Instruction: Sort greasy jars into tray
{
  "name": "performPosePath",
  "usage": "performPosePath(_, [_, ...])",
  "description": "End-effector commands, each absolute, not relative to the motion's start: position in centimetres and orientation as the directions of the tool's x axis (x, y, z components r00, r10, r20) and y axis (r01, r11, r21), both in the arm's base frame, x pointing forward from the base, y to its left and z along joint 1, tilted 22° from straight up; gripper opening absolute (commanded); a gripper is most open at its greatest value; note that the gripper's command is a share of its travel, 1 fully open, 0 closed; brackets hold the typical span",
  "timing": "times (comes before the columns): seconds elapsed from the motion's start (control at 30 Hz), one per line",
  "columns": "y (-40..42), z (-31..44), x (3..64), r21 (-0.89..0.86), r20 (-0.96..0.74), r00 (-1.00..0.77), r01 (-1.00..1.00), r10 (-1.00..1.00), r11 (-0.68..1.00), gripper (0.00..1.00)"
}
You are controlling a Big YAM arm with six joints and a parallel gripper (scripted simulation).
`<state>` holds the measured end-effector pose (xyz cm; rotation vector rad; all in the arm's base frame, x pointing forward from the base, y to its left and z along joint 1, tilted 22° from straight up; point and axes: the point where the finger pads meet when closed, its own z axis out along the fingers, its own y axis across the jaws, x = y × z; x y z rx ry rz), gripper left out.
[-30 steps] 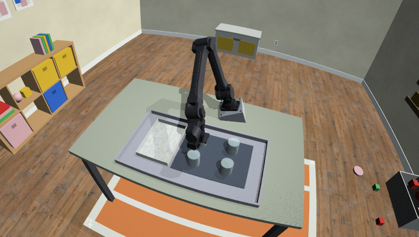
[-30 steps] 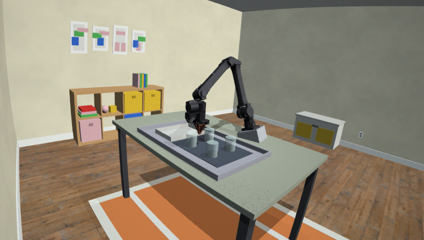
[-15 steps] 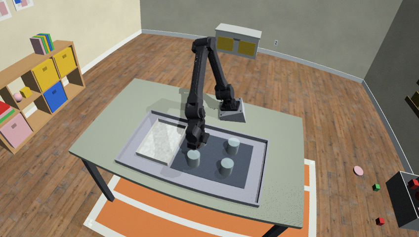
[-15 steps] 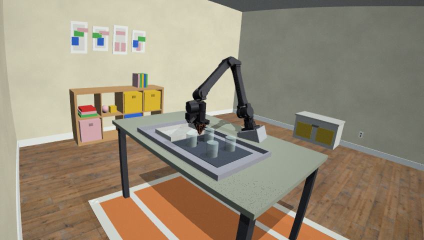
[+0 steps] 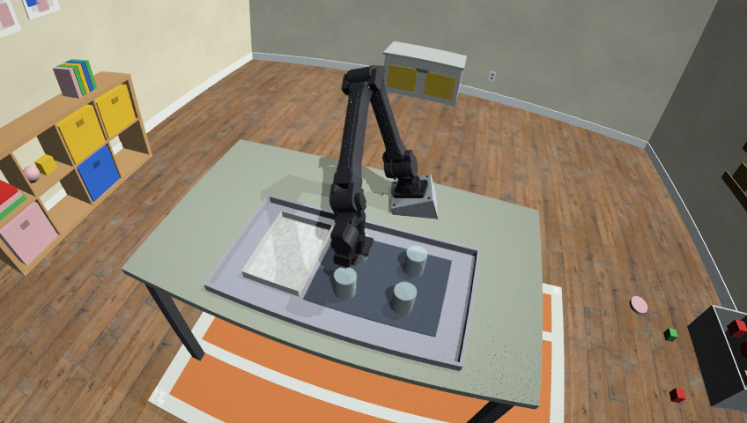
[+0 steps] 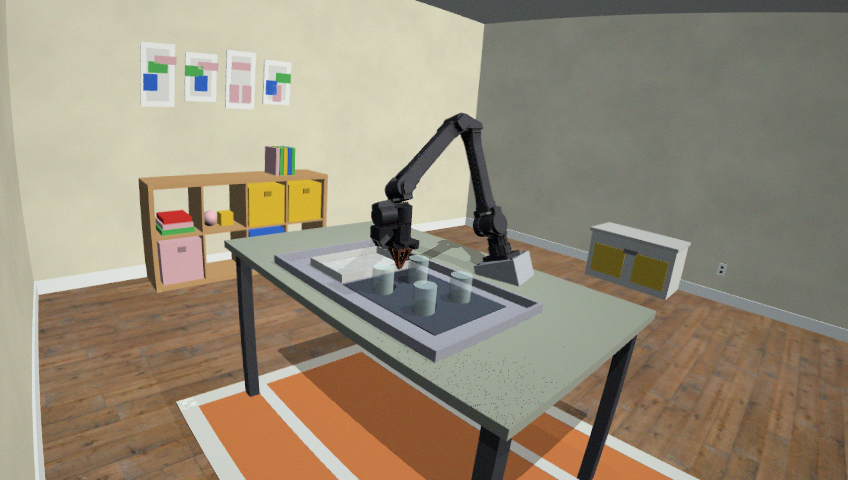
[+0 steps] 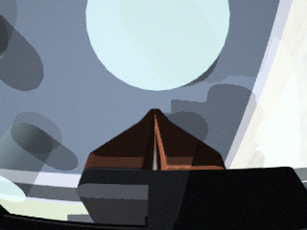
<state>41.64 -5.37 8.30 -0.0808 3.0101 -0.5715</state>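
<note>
Single arm point(image 5: 350, 130), matte black throughout, long boxy links joined by rounded cylindrical joint housings. Grey wedge-shaped pedestal point(image 5: 431, 208) at foot, sloped faces, small dark dots at top-plate corners, likely screws. Wrist section blocky, dark grey, stepped housings. Hand point(image 7: 155, 129) with two reddish-brown fingers, triangular, tapering to shared point, thin pale seam between. No cables or markings discernible.
</note>
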Motion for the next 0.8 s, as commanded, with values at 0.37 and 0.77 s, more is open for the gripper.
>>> performPosePath(0.37, [-5.59, 8.66, 42.54, -0.366, -0.083, -0.994, -0.036, -0.071, 0.930, 0.00])
performPosePath(0.77, [-5.58, 8.68, 42.67, -0.366, -0.083, -0.994, -0.036, -0.071, 0.930, 0.00])
